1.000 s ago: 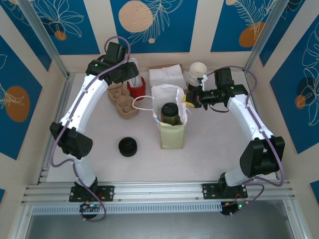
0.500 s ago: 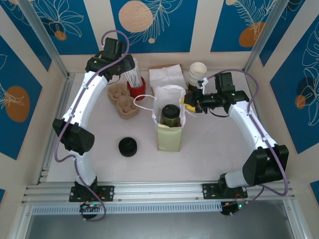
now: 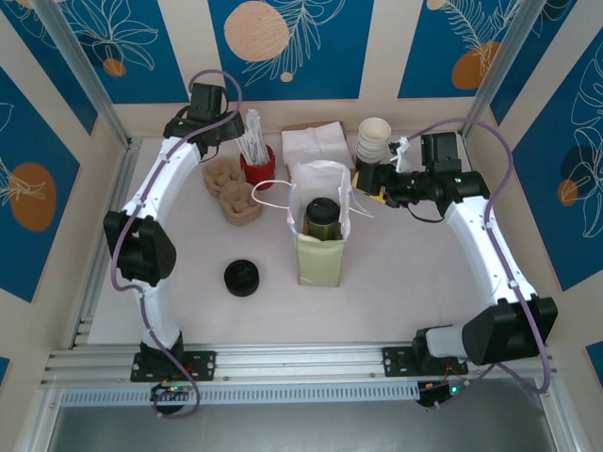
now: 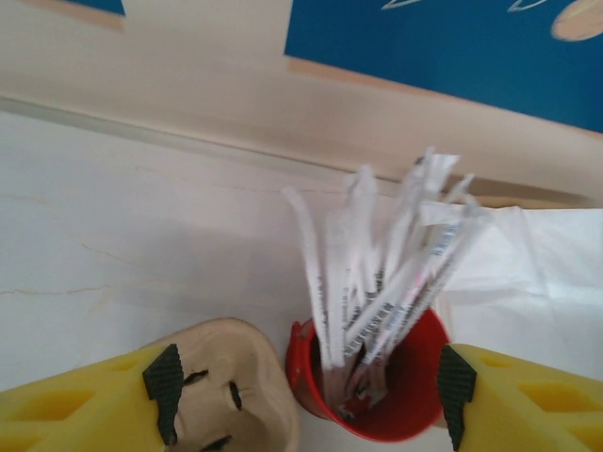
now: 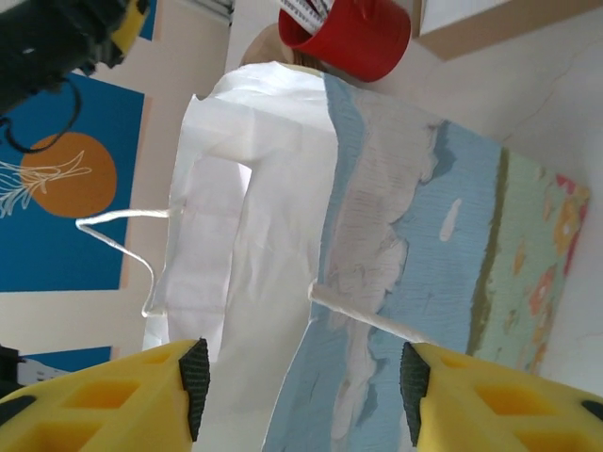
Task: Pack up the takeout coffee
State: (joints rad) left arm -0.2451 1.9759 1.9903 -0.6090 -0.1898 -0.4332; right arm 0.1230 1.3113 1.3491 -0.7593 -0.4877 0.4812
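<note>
Takeout coffee, 1 small cup with a round black lid and olive sides, stands upright inside the 1 open paper bag in the middle of the white table, its lid showing through the bag's mouth. 2 white arms reach over the table from the near edge. The left gripper hangs at the far left above the red cup, its 2 yellow fingers spread wide and touching nothing. The right gripper is just beside the bag's right rim, its 2 yellow fingers also spread, with the bag's wall and 1 white cord handle lying between them unpinched. The bag's side carries a print of blue, white and green bands with no readable words, and a 2nd white handle loops out to its left. Behind the bag lies 1 stack of white napkins. Left of the bag sits 1 pile of beige pulp cup carriers, and far right of it 1 stack of white lidless cups, too nested to count. 1 red cup holds a bunch of paper-wrapped straws, overlapped beyond counting, their dark printing too blurred to read. 1 low black disc lies near left, well apart from the bag.
</note>
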